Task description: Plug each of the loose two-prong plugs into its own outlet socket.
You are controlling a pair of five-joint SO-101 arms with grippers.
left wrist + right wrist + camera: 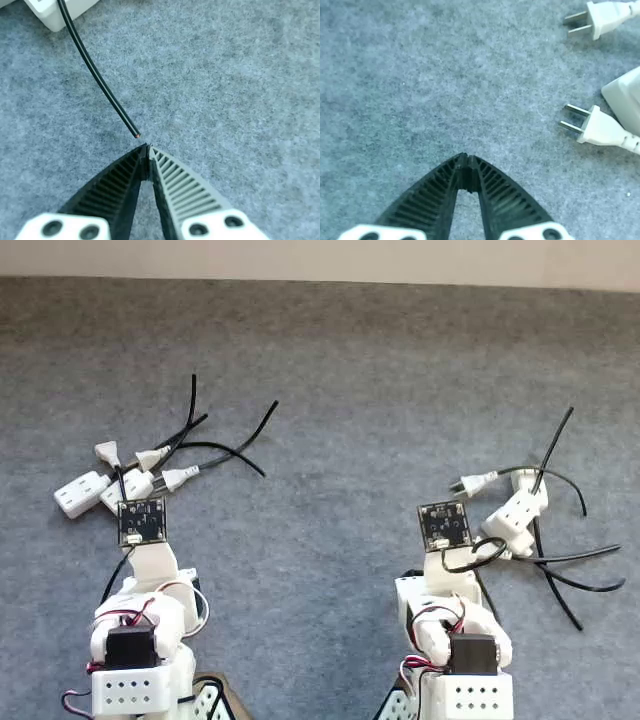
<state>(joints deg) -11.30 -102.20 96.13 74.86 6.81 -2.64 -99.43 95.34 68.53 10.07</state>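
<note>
Resting shut, fingers pressed tip to tip and holding nothing, the right hand (468, 159) sat low over the grey table (330, 390). The left hand (148, 149) was likewise closed and empty, its tips just short of the cut end of a black cable (95, 75). From above, the nearest loose plug (478, 481) lay at about one o'clock from the right arm's wrist, its long axis running nine to three with the prongs toward nine. Its outlet block (515, 515) sat near three o'clock. The left arm's plugs (150, 460) and outlet blocks (82, 493) lay between ten and one o'clock from that arm. The right arm looked better placed to start, opening first to straddle the plug's body crosswise.
</note>
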